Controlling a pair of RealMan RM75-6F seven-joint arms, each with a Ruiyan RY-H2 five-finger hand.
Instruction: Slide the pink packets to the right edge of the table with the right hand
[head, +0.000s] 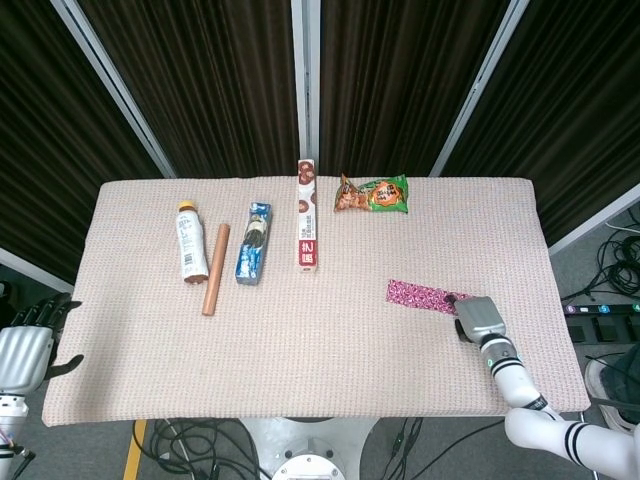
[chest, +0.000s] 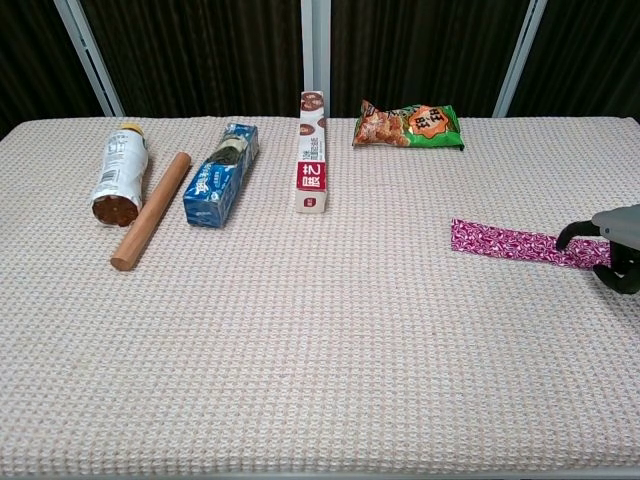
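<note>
One strip of pink packets (head: 424, 295) lay flat on the counter (head: 300, 350), right of centre and well short of the right edge. My right hand (head: 478, 318) sat at the strip's right end, fingertips (chest: 566, 236) curled down onto it; the strip ran out leftward from under them. I could see the fingers touching the packets, but whether they pinched the strip or merely pressed on it I could not tell. In the chest view that hand showed only at the right border, mostly cut off.

My left hand (head: 22, 350) hung off the counter's near left corner, clear of the cloth, fingers apart and holding nothing.

Along the far half of the counter lay a bottle (head: 189, 239) on its side, a brown stick (head: 215, 268) just beside it, then a blue pack (head: 253, 243), a long white box (head: 307, 214) pointing away from me, and a green-and-orange snack bag (head: 372, 194) at the back. All were well apart from the pink strip and from both hands.
</note>
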